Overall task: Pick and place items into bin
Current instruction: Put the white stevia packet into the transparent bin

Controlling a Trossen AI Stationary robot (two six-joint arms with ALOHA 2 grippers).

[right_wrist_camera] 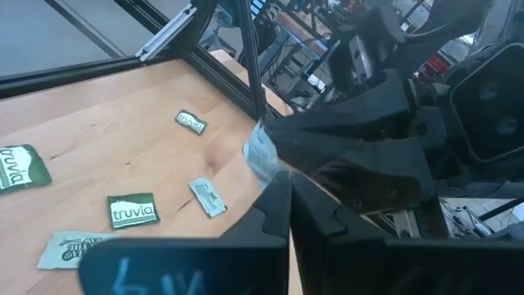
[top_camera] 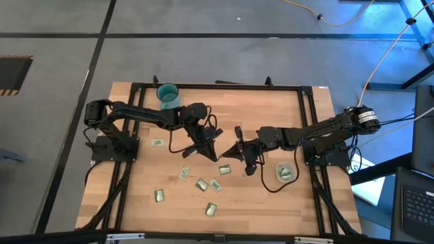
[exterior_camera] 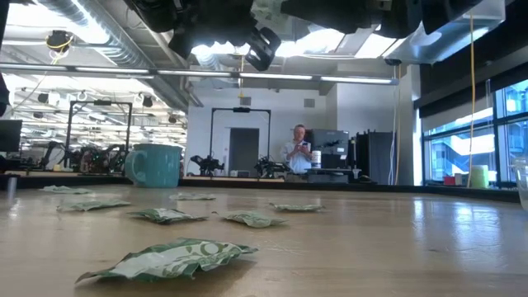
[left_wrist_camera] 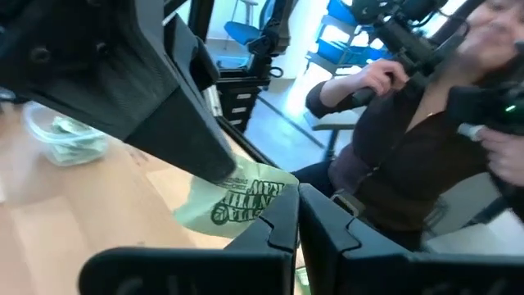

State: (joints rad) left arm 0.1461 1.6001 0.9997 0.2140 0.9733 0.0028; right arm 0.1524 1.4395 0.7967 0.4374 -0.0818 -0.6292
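Left wrist view: both clenched pincers, left [left_wrist_camera: 299,215] and right [left_wrist_camera: 214,168], pinch one pale-green packet [left_wrist_camera: 246,195].

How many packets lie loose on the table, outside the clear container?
7 packets: one left of centre, four clustered mid-table, two farthest from the teal mug. Others may be hidden.

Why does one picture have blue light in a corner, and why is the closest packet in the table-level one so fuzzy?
High view: blue light tints the floor at the upper right, beyond the table. Low view: the nearest packet lies close to the lens and looks soft; bright ceiling lights and windows glare behind. Left wrist view: the person beyond the table is smeared.
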